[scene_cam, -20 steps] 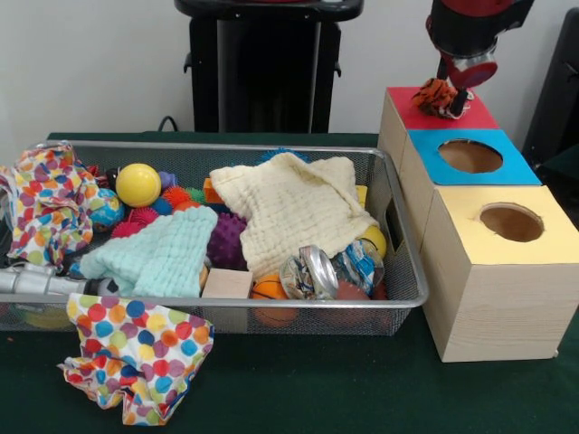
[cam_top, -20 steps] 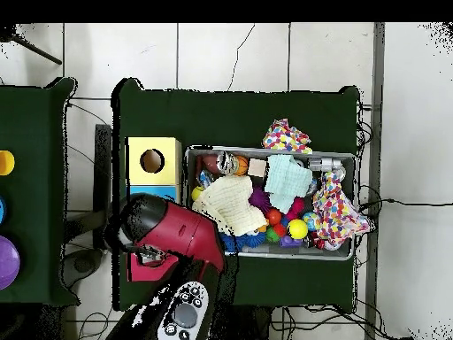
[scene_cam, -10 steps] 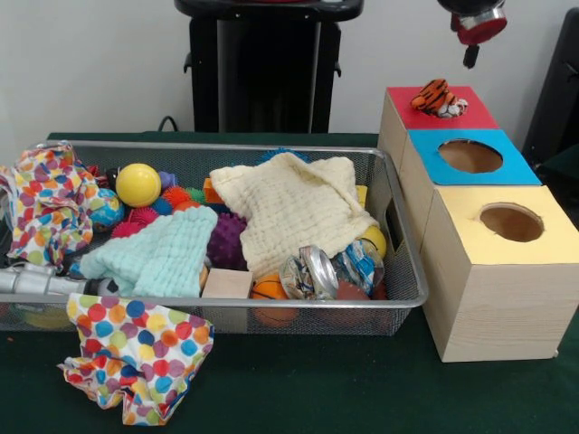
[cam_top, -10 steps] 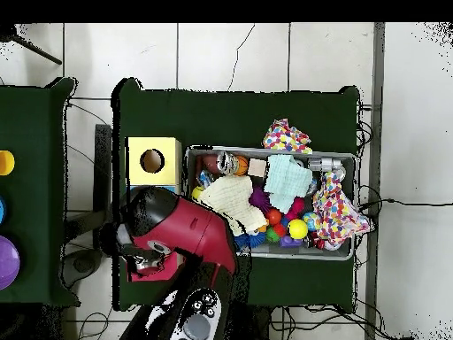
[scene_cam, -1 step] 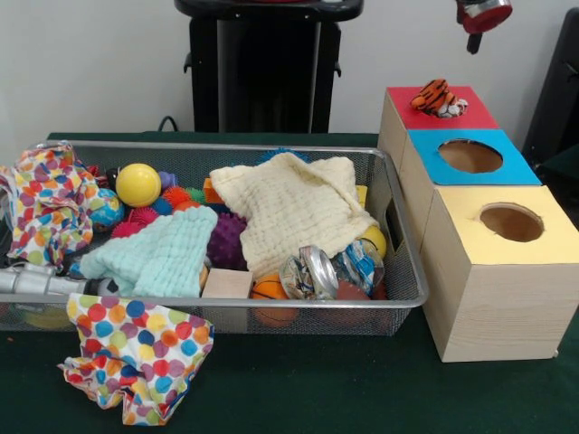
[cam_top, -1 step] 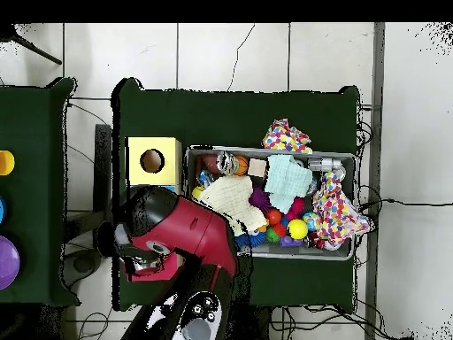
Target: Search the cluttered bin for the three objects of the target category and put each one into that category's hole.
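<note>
A small orange-and-black striped plush tiger (scene_cam, -1 step: 437, 97) lies on the red top of the far box (scene_cam, -1 step: 461, 116), apart from the gripper. The gripper (scene_cam, -1 step: 473, 36) hangs well above it at the picture's top edge, with only its lower end showing. The blue-topped box (scene_cam, -1 step: 502, 170) and the yellow-topped box (scene_cam, -1 step: 552, 244) each show a round hole. In the overhead view the red arm (cam_top, -1 step: 181, 232) covers much of the red and blue boxes, and only the yellow box (cam_top, -1 step: 166, 150) shows whole.
The wire bin (scene_cam, -1 step: 403, 287) holds a cream cloth (scene_cam, -1 step: 289, 208), a mint cloth (scene_cam, -1 step: 158, 253), a yellow ball (scene_cam, -1 step: 137, 183), spiky balls, a wood block (scene_cam, -1 step: 226, 283) and crushed cans (scene_cam, -1 step: 312, 271). A polka-dot cloth (scene_cam, -1 step: 136, 357) lies in front of the bin.
The gripper lifted off the plush tiger and rose to the top edge. The tiger stays lying on the red box top.
</note>
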Available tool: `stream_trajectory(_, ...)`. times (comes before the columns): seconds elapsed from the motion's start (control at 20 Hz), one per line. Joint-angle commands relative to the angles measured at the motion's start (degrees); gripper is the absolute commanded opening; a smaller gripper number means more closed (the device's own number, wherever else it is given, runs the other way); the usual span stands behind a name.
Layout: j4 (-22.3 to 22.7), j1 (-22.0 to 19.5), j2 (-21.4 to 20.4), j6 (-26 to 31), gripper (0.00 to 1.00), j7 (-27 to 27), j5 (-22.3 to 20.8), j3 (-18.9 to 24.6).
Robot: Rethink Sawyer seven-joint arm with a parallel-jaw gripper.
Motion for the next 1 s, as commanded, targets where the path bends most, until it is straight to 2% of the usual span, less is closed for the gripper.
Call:
stream_trajectory(0.05,-0.9,-0.4,1.1,-1.4,0.0,9.9,-3.0,2.3)
stream_trajectory(0.4,-2.0,1.3,2.6,-4.8,0.0,10.9,-5.8,0.0)
stream_trajectory(0.6,-1.9,1.9,4.5,-7.4,0.0,12.1,-5.9,-0.2)
stream_trajectory(0.75,-1.0,2.7,6.7,-12.4,0.0,12.1,-5.5,0.0)
stream_trajectory(1.0,0.5,3.4,8.3,-17.1,0.0,12.1,-3.6,1.2)
